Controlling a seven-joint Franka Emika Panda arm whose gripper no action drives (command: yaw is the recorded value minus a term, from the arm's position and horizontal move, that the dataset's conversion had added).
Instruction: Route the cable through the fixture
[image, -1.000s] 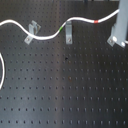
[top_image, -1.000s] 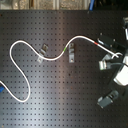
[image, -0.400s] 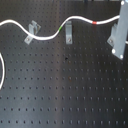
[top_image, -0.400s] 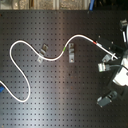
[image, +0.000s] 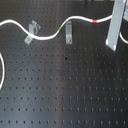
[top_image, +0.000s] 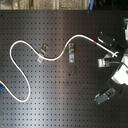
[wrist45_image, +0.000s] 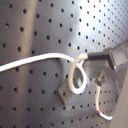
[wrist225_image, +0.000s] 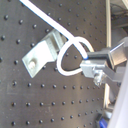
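Overall, cable (top_image: 30, 46) snaking across second exterior view, left to right

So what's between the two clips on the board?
In the first exterior view, only the cable and bare perforated board lie between the left clip and the right clip.

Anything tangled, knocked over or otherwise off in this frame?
One oddity: in both wrist views the cable curls into a tight loop beside a metal bracket. In the first exterior view, both clips stand upright on the perforated board; nothing looks damaged.
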